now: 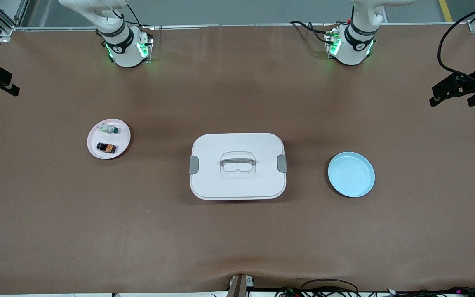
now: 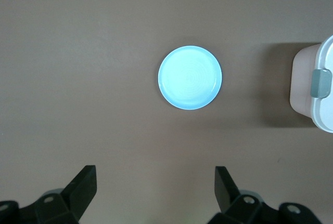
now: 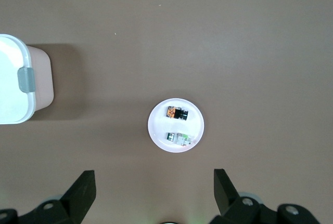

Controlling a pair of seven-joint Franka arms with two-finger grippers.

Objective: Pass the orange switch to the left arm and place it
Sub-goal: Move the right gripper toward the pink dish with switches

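White box (image 1: 237, 181), rounded-rectangular, grey side clips, grey handle recessed in its lid: centre of the brown tabletop (image 1: 237, 247), nearest the front camera, standing between the two plates.

Blue plate (image 1: 351, 174): round, bare, toward the left arm's end of the tabletop, well apart from the box.

Pink plate (image 1: 118, 153): round, toward the right arm's end, slightly farther from the front camera than the blue plate. It carries two small parts, apart from each other: the orange switch (image 1: 106, 147), black and orange, lying on its side; and a clear part with a green cap (image 1: 109, 129), farther from the front camera.

No legible writing on any item.

Left tool (image 2: 156, 190): raised high above the blue plate, fingers wide, holding nothing.

Right tool (image 3: 155, 193): raised high above the pink plate, fingers wide, holding nothing.
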